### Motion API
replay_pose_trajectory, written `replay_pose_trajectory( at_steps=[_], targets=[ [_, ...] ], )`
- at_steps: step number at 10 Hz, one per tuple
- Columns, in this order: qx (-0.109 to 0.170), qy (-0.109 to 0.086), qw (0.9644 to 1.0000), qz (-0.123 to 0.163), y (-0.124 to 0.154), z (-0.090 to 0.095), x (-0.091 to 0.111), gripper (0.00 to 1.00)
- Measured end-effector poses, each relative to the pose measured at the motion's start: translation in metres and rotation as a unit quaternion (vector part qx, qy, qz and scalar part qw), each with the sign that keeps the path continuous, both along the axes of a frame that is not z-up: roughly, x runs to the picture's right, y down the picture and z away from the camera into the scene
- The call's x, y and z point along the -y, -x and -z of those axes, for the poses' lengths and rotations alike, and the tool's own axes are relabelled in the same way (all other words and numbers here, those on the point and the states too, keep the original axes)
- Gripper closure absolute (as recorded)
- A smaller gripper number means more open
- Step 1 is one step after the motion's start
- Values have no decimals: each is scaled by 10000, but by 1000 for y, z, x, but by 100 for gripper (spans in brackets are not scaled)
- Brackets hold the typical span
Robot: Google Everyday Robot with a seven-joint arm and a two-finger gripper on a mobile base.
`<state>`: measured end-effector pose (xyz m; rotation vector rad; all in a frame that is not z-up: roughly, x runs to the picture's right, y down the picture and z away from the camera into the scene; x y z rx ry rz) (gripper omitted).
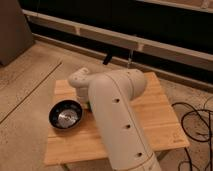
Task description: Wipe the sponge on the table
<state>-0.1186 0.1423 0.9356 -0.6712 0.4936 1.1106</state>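
Note:
My white arm reaches across the light wood table from the lower right, and its wrist bends down near the table's left middle. The gripper points down at the tabletop just right of the black bowl, mostly covered by the arm. Only a thin teal-green sliver of the sponge peeks out at the arm's left edge, under the gripper.
A black bowl with a shiny inside sits on the table's left part, close to the gripper. A small dark object stands past the far edge. Black cables lie on the floor at the right.

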Motion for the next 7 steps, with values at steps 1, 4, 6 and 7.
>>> replay_pose_trajectory(
  at_steps=[1, 4, 6, 7],
  targets=[
    [-86, -63, 9999, -40, -9, 13, -3, 100],
    [-248, -330, 9988, -243, -38, 62, -21, 100],
    [-442, -398, 9973, -432, -63, 80, -31, 100],
    [-535, -384, 9965, -512, -75, 84, -35, 100]
  ],
)
